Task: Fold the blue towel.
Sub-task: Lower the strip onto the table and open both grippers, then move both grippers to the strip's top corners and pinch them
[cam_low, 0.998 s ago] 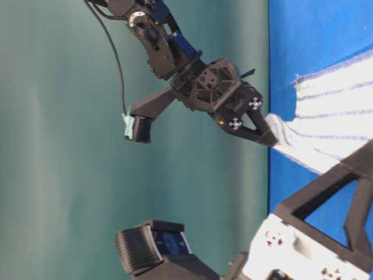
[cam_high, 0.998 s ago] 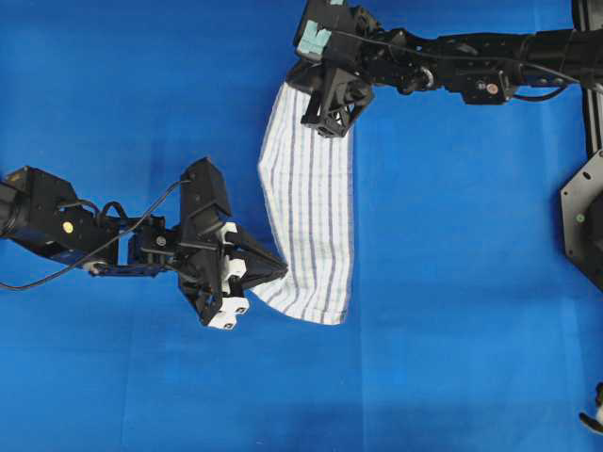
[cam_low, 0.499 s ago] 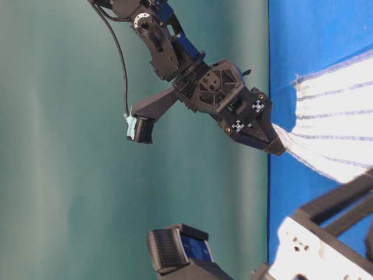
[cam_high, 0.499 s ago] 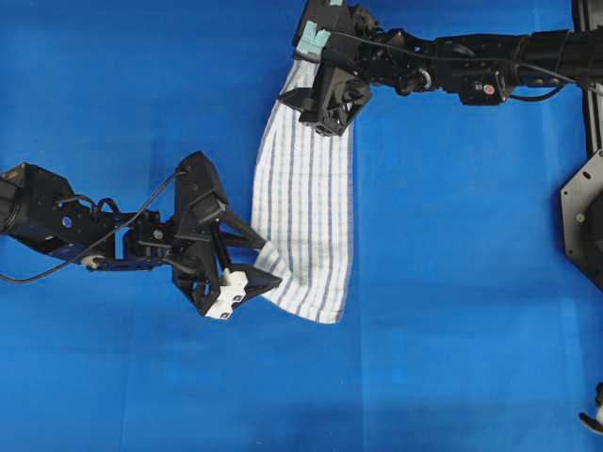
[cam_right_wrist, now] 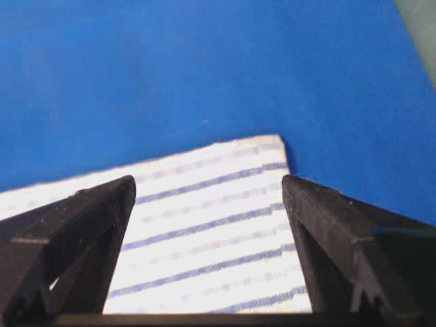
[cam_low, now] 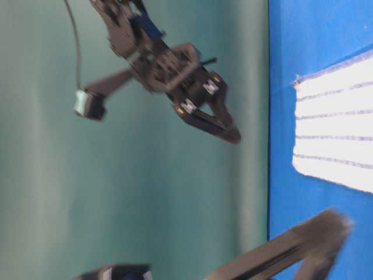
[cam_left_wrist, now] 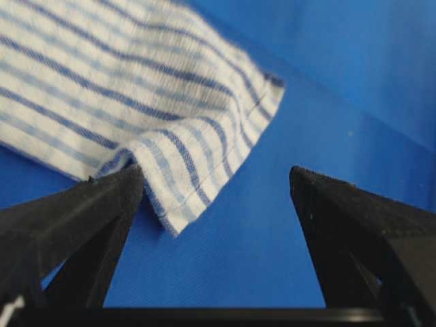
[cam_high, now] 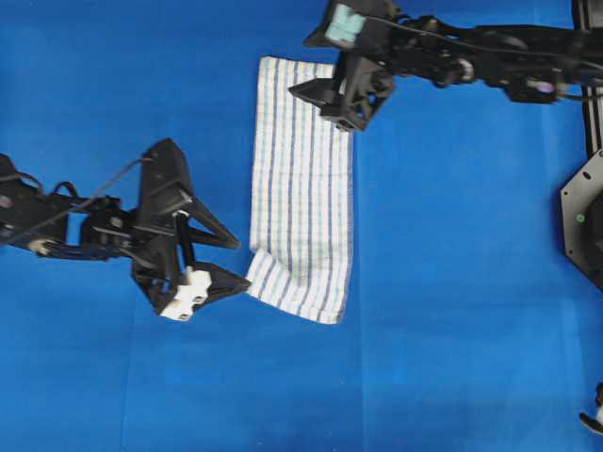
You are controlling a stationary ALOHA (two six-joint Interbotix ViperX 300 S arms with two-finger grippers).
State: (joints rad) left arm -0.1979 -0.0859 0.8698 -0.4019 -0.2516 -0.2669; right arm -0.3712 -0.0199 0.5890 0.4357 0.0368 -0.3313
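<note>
With both my left gripper [cam_high: 229,261] and right gripper [cam_high: 318,92] spread wide and empty, the white blue-striped woven towel [cam_high: 301,188] lies folded lengthwise; next I'd regrasp one short end for a crosswise fold.

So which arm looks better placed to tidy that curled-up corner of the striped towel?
Left, probably. The left gripper is open right beside the turned-up corner of the striped towel, while the open right gripper hovers at the far end.
</note>
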